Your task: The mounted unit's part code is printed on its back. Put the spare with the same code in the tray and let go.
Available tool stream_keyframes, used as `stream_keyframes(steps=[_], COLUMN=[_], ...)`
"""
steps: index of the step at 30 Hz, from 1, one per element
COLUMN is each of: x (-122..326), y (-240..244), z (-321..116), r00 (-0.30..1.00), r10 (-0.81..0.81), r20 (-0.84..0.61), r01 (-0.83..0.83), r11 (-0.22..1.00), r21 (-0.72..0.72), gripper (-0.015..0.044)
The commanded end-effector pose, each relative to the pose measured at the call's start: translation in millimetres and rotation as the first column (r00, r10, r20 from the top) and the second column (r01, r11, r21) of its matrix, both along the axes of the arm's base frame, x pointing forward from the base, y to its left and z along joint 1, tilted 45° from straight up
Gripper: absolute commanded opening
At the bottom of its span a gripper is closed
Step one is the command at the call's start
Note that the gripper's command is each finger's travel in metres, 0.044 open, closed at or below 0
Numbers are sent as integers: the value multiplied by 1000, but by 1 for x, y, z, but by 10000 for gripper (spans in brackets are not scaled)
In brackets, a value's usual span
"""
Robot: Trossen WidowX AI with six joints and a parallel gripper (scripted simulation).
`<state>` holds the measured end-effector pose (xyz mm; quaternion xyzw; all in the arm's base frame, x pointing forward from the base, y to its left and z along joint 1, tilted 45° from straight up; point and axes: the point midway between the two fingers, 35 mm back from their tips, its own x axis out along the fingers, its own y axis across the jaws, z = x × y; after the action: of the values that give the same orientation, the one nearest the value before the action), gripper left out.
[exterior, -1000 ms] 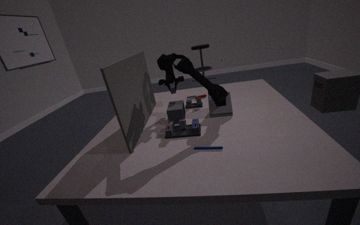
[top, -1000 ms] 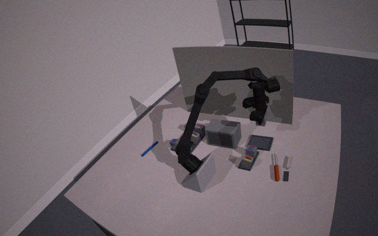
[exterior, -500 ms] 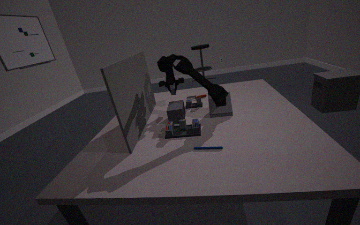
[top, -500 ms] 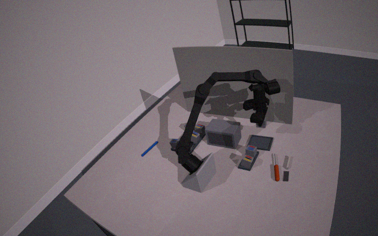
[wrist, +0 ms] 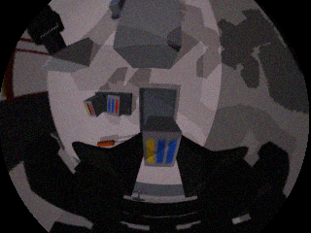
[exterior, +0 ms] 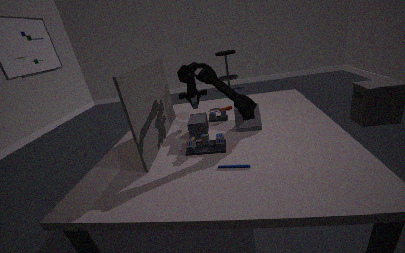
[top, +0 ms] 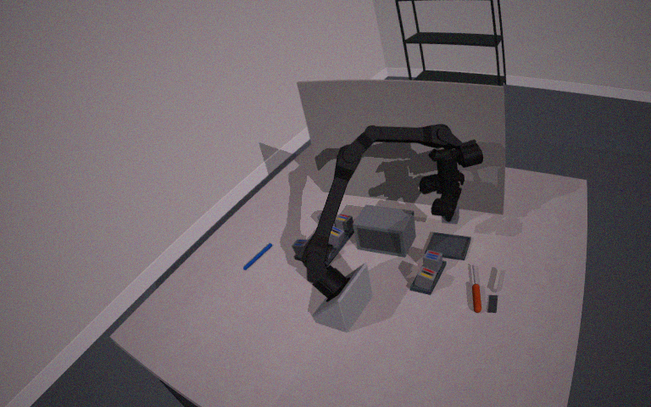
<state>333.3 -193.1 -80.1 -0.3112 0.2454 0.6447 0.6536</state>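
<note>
My gripper [top: 448,215] [exterior: 194,103] [wrist: 159,133] is shut on a grey spare block [wrist: 161,157] with one yellow and two blue stripes, held up off the table. The dark, shallow, empty tray [top: 448,245] [wrist: 158,103] shows just past the block in the wrist view. A grey box [top: 385,229] [exterior: 198,124] [wrist: 148,29] with a dark front opening stands beside the tray. I cannot make out the mounted unit or its code. Two striped blocks stand on a small dark rack [top: 421,289] [wrist: 125,104]; three more stand on a longer rack [exterior: 205,152].
An upright panel [top: 404,100] [exterior: 142,100] stands behind the box and gripper. An orange-handled tool [top: 476,298] [wrist: 106,144] and a small dark piece [top: 492,303] lie near the small rack. A blue pen-like stick [top: 257,256] [exterior: 234,166] lies beyond the longer rack.
</note>
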Motion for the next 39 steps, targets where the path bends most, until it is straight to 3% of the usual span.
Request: stream_keyframes(steps=[1, 39], x=[0, 2], y=[3, 24], z=[-3, -25], r00=[1000, 1000], r10=[-5, -5], r20=[-4, -3], r01=[5, 5], r11=[1000, 1000], r21=[6, 7], gripper=[0, 0])
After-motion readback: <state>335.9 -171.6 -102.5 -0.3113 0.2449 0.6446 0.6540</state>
